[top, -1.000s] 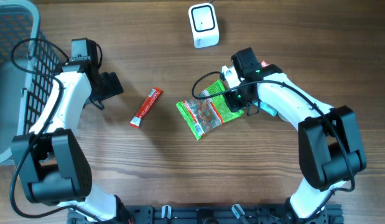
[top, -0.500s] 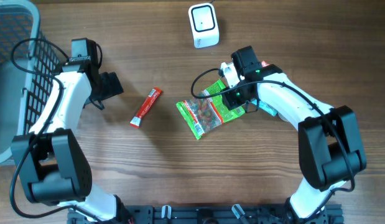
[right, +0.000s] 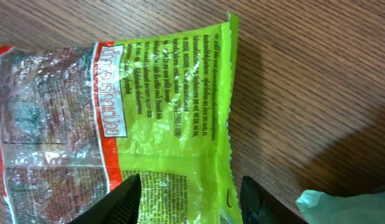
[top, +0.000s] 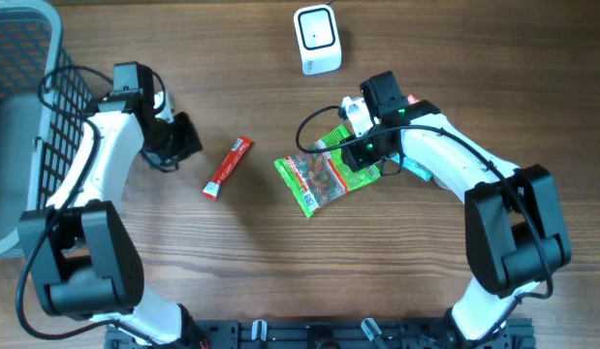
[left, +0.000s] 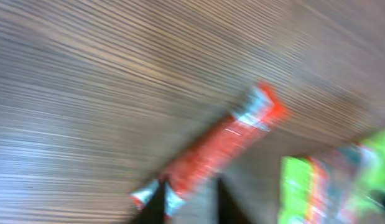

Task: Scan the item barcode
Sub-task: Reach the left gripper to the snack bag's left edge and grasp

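One green snack packet (top: 324, 174) is the thing to scan; it lies flat on the wooden table (top: 280, 281), on the robot's side of the white scanner (top: 316, 39) and well apart from it; its face is not turned to the scanner. The right gripper (right: 189, 200) hangs over the right end of the packet; its fingers stand apart, one over the printed film and one over bare wood, and they pinch nothing.

I judge the main risk is a bad grip; the film is thin and glossy, so jaws that close on the edge alone may slip off or only crumple it. A second risk is that no barcode shows on the visible side; if the packet is lifted as it lies, the scanner may see only plain print.

The large red script on the white strip looks like Thai; I cannot read it; the dark print on the green part is too small to read; no brand name is clear.

Farther from the scanner, to its left, lies a red bar (top: 228, 167); the left gripper (top: 181, 141) is near it; its view is blurred, so I cannot tell if its fingers are spread or pressed together.
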Controlling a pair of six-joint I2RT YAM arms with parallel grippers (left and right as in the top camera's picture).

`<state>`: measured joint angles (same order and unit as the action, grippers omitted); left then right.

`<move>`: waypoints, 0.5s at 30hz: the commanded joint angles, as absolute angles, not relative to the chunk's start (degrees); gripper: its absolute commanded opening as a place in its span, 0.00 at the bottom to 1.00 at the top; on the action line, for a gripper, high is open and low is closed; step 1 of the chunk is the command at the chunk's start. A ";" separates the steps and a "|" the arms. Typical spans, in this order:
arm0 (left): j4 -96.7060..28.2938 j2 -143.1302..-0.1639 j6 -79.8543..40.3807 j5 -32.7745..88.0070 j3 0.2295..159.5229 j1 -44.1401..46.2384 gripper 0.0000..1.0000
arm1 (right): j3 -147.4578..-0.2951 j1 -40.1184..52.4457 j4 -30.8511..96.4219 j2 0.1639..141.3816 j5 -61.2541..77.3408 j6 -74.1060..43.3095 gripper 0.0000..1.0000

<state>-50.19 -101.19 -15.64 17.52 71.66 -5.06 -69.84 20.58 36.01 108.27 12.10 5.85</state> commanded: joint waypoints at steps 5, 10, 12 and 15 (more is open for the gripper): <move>-44.29 -100.31 -25.54 26.22 68.27 8.45 0.04 | -69.65 18.50 35.86 107.02 20.82 6.72 0.57; -36.93 -101.08 -33.63 21.28 65.45 17.93 0.04 | -69.65 15.14 36.25 107.04 27.55 8.19 0.57; -36.18 -102.24 -36.42 18.46 65.23 20.78 0.04 | -69.65 14.20 36.75 107.04 29.02 9.30 0.57; -35.53 -104.97 -38.44 16.03 65.19 23.44 0.04 | -69.65 13.74 36.95 107.04 30.37 9.52 0.57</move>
<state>-36.27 -101.86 -33.65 20.03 66.17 21.47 -69.84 13.96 36.80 108.27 25.98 7.81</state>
